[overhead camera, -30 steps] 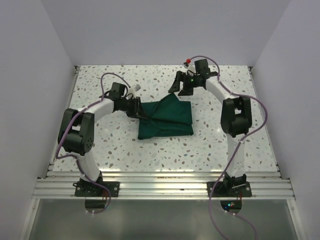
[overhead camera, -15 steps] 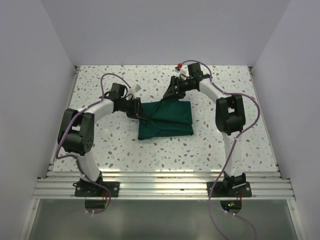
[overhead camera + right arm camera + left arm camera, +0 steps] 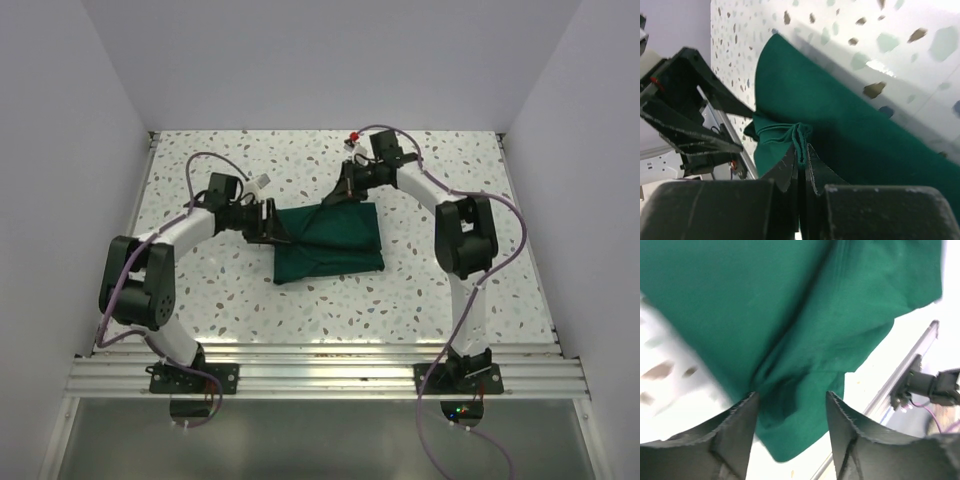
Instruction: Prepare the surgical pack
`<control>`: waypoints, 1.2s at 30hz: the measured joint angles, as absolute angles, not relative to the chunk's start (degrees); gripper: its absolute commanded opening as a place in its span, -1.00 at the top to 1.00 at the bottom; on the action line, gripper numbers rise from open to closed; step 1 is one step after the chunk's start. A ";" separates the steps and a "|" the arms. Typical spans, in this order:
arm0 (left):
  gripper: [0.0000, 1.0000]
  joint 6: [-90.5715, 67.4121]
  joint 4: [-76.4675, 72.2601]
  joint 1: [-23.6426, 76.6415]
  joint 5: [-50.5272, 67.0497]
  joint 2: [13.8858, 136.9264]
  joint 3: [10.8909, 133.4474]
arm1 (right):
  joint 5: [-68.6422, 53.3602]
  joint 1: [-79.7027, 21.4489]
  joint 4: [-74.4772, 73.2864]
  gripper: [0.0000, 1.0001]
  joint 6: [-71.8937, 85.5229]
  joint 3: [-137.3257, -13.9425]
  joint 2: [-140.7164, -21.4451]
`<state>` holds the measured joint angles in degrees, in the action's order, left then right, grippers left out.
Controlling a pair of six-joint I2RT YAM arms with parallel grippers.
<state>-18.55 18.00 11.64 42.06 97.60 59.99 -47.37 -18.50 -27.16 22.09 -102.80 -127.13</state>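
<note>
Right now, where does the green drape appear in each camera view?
Top external: green drape lies folded mid-table, between both arms.
Left wrist: fills the upper frame, beyond the parted left fingers.
Right wrist: lower right, with a fold pinched in the right fingers.
Shared landmark: the speckled tabletop.

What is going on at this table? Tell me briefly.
Two robot arms are working on a dark green matte cloth drape, which lies folded on the speckled white table. The right tool is shut on a bunched pinch of the cloth at its far edge. The left tool stands open at the drape's left edge, with its fingers on either side of a fold and not gripping it.
</note>
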 measured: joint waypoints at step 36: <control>-0.18 -25.61 23.05 10.37 35.35 79.20 59.99 | -38.57 -35.14 -31.16 -0.08 24.97 -58.50 -82.02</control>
